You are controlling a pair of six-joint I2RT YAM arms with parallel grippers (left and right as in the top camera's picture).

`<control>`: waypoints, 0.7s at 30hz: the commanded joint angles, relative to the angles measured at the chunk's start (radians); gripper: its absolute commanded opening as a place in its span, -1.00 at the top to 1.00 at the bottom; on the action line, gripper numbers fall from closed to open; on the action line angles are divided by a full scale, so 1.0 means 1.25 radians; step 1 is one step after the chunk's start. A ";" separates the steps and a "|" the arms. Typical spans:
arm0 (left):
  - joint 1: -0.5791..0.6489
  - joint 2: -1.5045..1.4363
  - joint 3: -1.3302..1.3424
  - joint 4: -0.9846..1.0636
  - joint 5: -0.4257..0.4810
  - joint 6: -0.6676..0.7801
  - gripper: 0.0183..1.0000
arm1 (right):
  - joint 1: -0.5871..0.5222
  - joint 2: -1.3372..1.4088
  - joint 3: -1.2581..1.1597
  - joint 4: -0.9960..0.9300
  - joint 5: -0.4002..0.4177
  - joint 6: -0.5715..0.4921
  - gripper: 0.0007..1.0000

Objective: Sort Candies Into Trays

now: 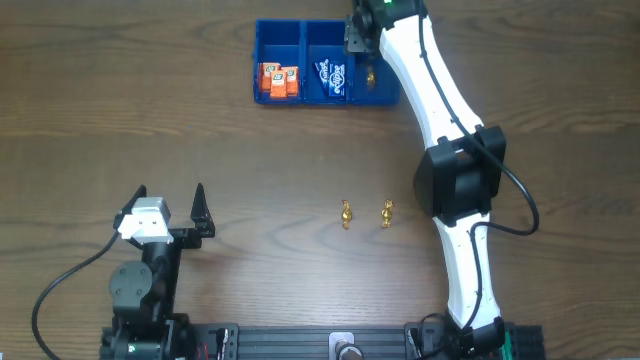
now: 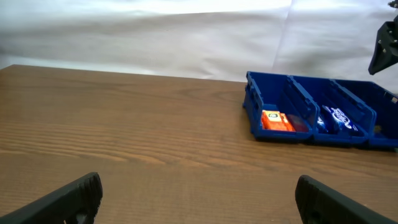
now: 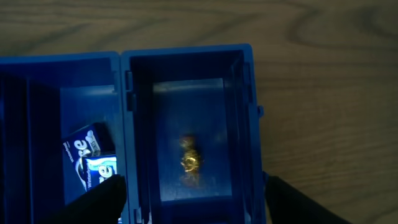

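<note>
In the top view, a blue plastic tray with 3 compartments sat at the far middle of the brown wooden table. Its left compartment held orange packets and its middle one blue-and-white packets, so each kind had its own compartment, as sorting asks. The right gripper hung above the right compartment, while 2 gold-wrapped candies lay loose side by side near the table's middle, probably waiting their turn. The left gripper sat at the near left, well apart from everything. In the left wrist view its fingers stood wide apart, gripping nothing, with the tray far off to the right. In the right wrist view the right gripper's fingers were spread and empty over the right compartment, where 1 small gold-foil candy, crinkled and shiny, rested on the floor, touching no wall.
</note>
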 commanded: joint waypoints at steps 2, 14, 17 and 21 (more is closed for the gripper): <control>0.005 -0.005 -0.016 -0.030 -0.005 0.003 -1.00 | 0.036 -0.019 -0.002 -0.018 0.008 -0.011 -0.59; 0.005 -0.005 -0.016 -0.030 -0.005 0.003 -0.99 | 0.161 -0.214 -0.119 -0.229 0.006 0.042 -0.86; 0.005 -0.005 -0.016 -0.030 -0.005 0.003 -0.99 | 0.188 -0.333 -0.316 -0.118 0.005 0.068 -0.87; 0.005 -0.005 -0.016 -0.030 -0.005 0.003 -0.99 | 0.212 -0.514 -0.626 0.014 -0.005 0.140 -0.88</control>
